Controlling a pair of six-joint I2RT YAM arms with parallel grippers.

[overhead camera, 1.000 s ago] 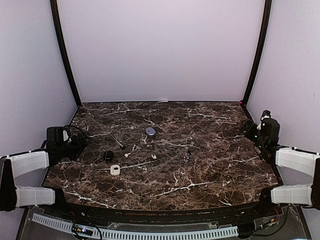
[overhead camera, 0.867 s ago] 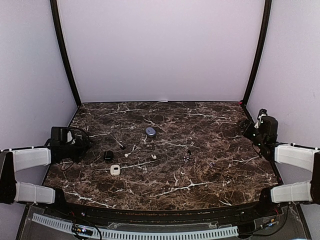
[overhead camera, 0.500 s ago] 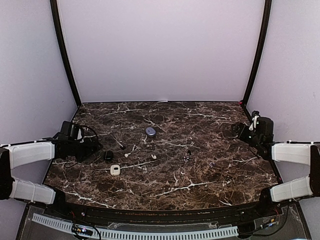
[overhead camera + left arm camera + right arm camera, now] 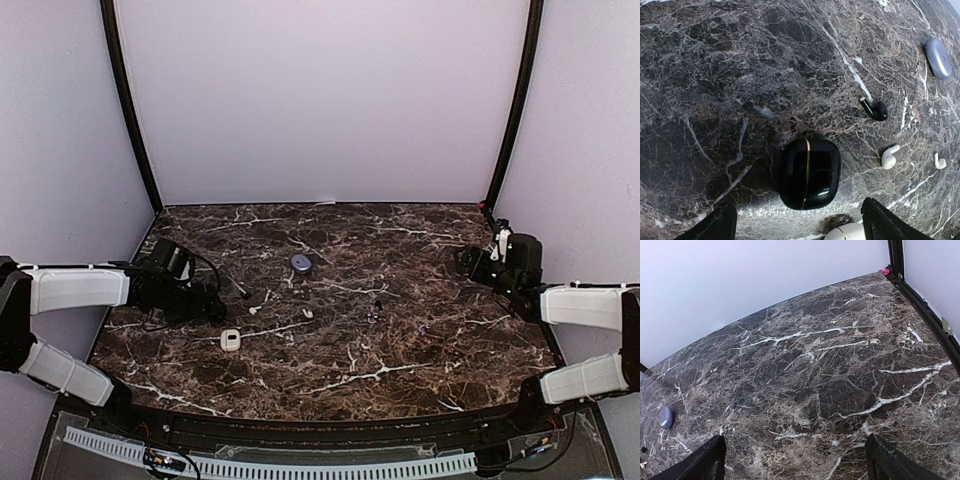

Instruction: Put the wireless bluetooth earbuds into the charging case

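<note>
A closed black charging case (image 4: 809, 172) with a gold seam lies on the marble just ahead of my left gripper (image 4: 801, 227), which is open and empty, one finger on either side of it. In the top view the left gripper (image 4: 210, 303) covers that case. A black stemmed earbud (image 4: 874, 109) and two white earbuds (image 4: 889, 156) (image 4: 939, 161) lie beyond it. A white case (image 4: 847, 232) sits near the right finger. My right gripper (image 4: 795, 462) is open and empty over bare marble at the right (image 4: 468, 262).
A blue-grey oval case (image 4: 301, 262) lies mid-table and also shows in the right wrist view (image 4: 666, 416). Small dark earbuds (image 4: 377, 311) lie near the centre. Black frame posts (image 4: 128, 110) and pale walls close in the table's sides and back.
My left arm has moved a short way right until its open gripper is over the black case. My right gripper has moved left, inward from the table's right edge.
</note>
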